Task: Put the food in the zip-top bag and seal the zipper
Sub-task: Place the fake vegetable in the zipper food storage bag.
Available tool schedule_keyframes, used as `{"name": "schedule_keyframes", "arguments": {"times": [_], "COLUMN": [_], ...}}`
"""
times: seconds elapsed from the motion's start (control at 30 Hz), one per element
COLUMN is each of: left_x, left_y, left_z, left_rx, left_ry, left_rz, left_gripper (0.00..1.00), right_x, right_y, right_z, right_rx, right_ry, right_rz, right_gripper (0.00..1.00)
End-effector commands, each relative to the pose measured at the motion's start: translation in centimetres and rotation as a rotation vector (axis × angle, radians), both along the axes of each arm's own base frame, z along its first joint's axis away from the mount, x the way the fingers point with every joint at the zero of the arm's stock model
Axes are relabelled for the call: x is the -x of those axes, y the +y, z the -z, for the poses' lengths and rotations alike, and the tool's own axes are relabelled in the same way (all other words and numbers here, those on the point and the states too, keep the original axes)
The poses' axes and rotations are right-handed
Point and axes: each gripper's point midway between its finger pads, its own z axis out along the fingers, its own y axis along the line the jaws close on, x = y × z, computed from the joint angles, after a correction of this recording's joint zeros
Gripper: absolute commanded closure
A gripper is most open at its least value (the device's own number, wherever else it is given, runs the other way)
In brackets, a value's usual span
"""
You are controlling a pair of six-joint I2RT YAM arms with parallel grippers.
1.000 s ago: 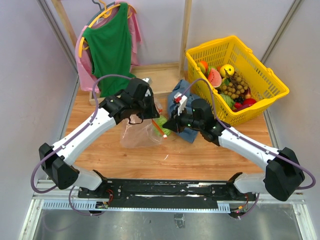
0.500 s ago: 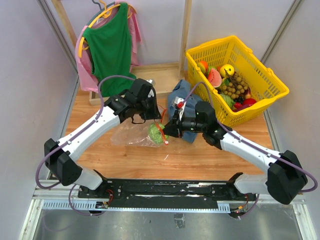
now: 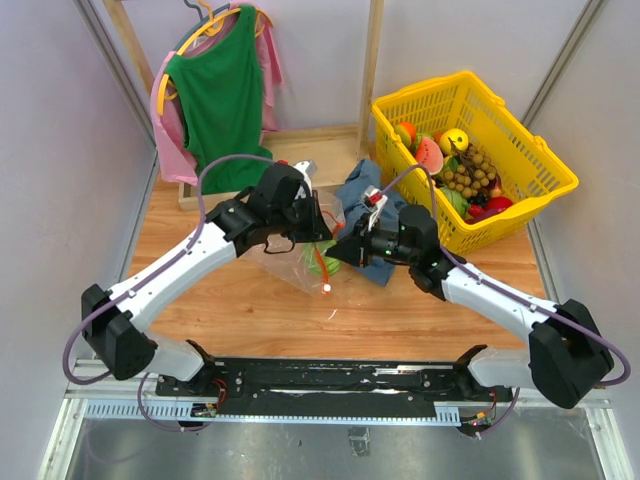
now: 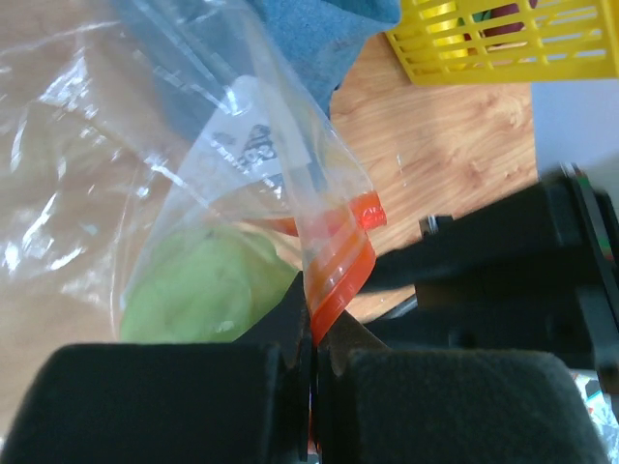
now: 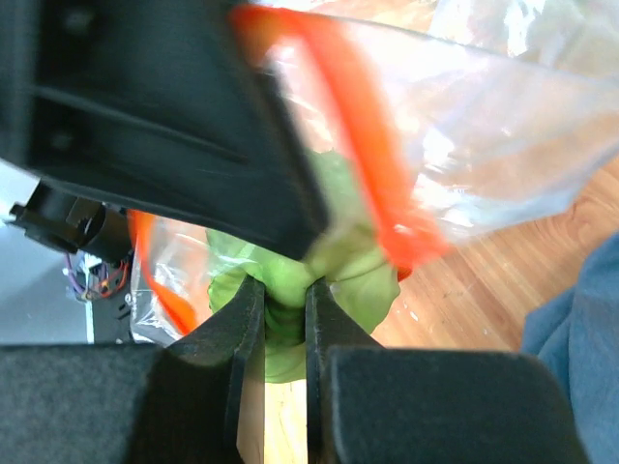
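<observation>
The clear zip-top bag (image 3: 297,265) hangs over the wooden table, between my two grippers. My left gripper (image 3: 318,230) is shut on its red-orange zipper (image 4: 340,274) and holds that edge up; the white label (image 4: 248,155) shows above it. My right gripper (image 3: 336,253) is shut on the pale-green cabbage (image 5: 360,273) at the bag's mouth. The cabbage also shows through the plastic in the left wrist view (image 4: 198,287). The zipper strip (image 5: 360,135) runs blurred across the right wrist view. Other food lies in the yellow basket.
A yellow lattice basket (image 3: 525,150) holding several toy fruits stands at the back right. A blue-grey cloth (image 3: 362,190) lies behind the grippers. A green shirt (image 3: 220,90) hangs on a wooden rack at the back left.
My left gripper has moved slightly right, still holding the bag's zipper edge. My right gripper has kept its hold of the cabbage at the bag's mouth.
</observation>
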Motion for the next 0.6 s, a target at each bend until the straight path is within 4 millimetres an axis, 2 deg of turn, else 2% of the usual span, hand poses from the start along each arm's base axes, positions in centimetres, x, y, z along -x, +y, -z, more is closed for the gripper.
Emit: {"name": "schedule_keyframes", "arguments": {"times": [0.0,0.13,0.23,0.33,0.47,0.57], "left_x": [1.7,1.6,1.9,2.3,2.1,2.6], "left_y": [1.4,2.4,1.6,0.9,1.2,0.3], "left_z": [-0.4,1.1,1.2,0.8,0.3,0.3], "left_rx": [0.012,-0.016,0.043,0.103,0.123,0.187], "left_ry": [-0.023,-0.02,-0.021,-0.019,-0.019,-0.015], "left_rz": [0.001,-0.055,-0.029,-0.01,-0.053,-0.02], "left_gripper": [1.0,1.0,1.0,1.0,1.0,1.0], "right_x": [-3.2,-2.5,-2.3,-2.6,-3.5,-3.2], "right_y": [-1.6,-1.5,-1.6,-2.1,-3.5,-2.9], "right_z": [-3.6,-5.1,-5.4,-4.4,-2.7,-3.4], "right_rx": [-0.175,-0.234,-0.253,-0.215,-0.168,-0.226], "right_ry": [0.04,0.063,0.069,0.074,0.077,0.091], "right_rz": [0.16,0.143,0.144,0.185,0.291,0.265], "right_gripper": [0.99,0.99,0.99,0.99,0.99,0.99]}}
